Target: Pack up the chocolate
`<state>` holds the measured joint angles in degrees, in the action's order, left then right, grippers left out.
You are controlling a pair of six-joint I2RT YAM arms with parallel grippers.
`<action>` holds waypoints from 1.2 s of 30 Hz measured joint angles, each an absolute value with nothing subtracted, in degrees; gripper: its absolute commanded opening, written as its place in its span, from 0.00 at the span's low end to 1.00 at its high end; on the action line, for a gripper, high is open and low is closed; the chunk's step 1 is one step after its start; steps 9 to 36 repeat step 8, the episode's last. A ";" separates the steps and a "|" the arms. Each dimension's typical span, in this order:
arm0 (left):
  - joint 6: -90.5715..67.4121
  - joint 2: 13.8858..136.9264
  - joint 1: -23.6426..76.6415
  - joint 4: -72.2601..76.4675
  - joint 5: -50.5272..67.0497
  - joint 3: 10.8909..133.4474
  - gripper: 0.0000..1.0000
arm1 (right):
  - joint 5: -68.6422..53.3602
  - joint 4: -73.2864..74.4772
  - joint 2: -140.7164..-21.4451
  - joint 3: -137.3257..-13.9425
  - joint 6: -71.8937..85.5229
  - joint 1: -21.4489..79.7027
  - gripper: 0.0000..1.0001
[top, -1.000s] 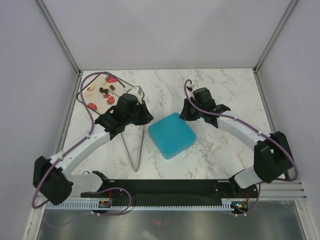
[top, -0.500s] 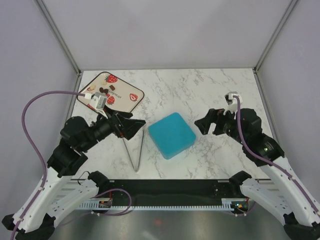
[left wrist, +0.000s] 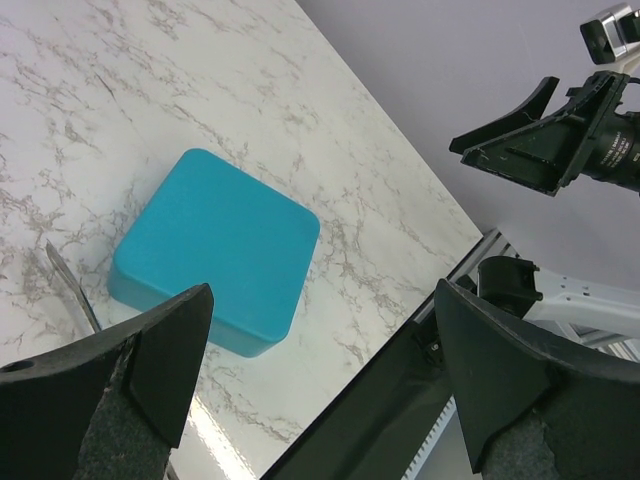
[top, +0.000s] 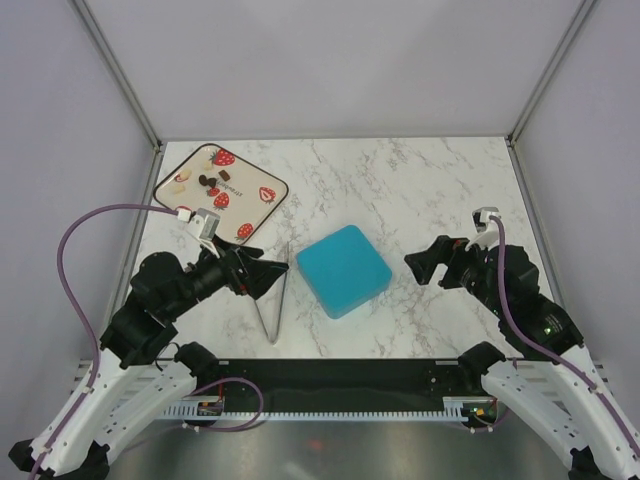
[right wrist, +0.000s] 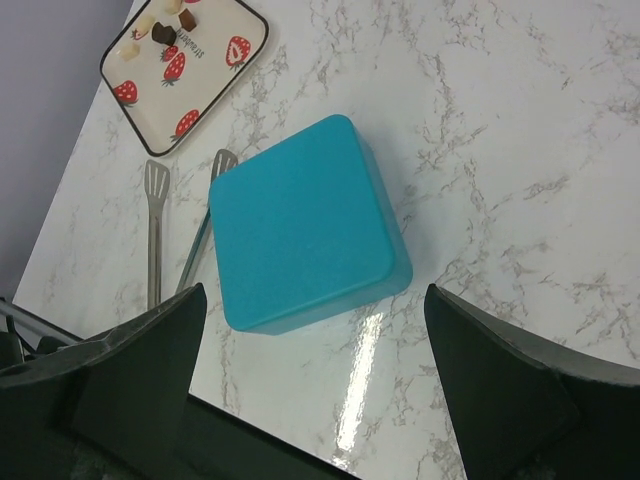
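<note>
One teal box (top: 343, 270), one tray (top: 245, 178), one tongs (top: 281, 295), several chocolate pieces (top: 206, 182).

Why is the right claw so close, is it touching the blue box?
Apart. In the top view a strip of bare marble table lies between the right gripper and the blue box.

Text legible; small print on strawberry tray (right wrist: 212, 85) reads "strawberry"
</note>
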<state>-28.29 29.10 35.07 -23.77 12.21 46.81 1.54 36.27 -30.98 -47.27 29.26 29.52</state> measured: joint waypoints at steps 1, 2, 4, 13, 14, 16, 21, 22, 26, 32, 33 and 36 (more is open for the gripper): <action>-28.34 29.10 35.07 -23.77 12.21 46.81 1.00 | 1.76 36.29 -30.94 -47.27 29.30 29.52 0.98; -28.42 29.08 35.07 -23.83 12.21 46.81 1.00 | 1.93 36.32 -30.87 -47.27 29.30 29.52 0.98; -28.47 29.08 35.07 -23.94 12.21 46.81 1.00 | 2.35 36.47 -30.65 -47.29 29.30 29.52 0.98; -28.56 28.86 35.07 -23.99 12.19 46.81 1.00 | 3.33 36.60 -30.11 -47.31 29.26 29.52 0.98; -28.56 28.86 35.07 -23.99 12.19 46.81 1.00 | 3.33 36.60 -30.11 -47.31 29.26 29.52 0.98; -28.56 28.86 35.07 -23.99 12.19 46.81 1.00 | 3.33 36.60 -30.11 -47.31 29.26 29.52 0.98; -28.56 28.86 35.07 -23.99 12.19 46.81 1.00 | 3.33 36.60 -30.11 -47.31 29.26 29.52 0.98; -28.56 28.86 35.07 -23.99 12.19 46.81 1.00 | 3.33 36.60 -30.11 -47.31 29.26 29.52 0.98; -28.56 28.86 35.07 -23.99 12.19 46.81 1.00 | 3.33 36.60 -30.11 -47.31 29.26 29.52 0.98; -28.56 28.86 35.07 -23.99 12.19 46.81 1.00 | 3.33 36.60 -30.11 -47.31 29.26 29.52 0.98; -28.56 28.86 35.07 -23.99 12.19 46.81 1.00 | 3.33 36.60 -30.11 -47.31 29.26 29.52 0.98; -28.56 28.86 35.07 -23.99 12.19 46.81 1.00 | 3.33 36.60 -30.11 -47.31 29.26 29.52 0.98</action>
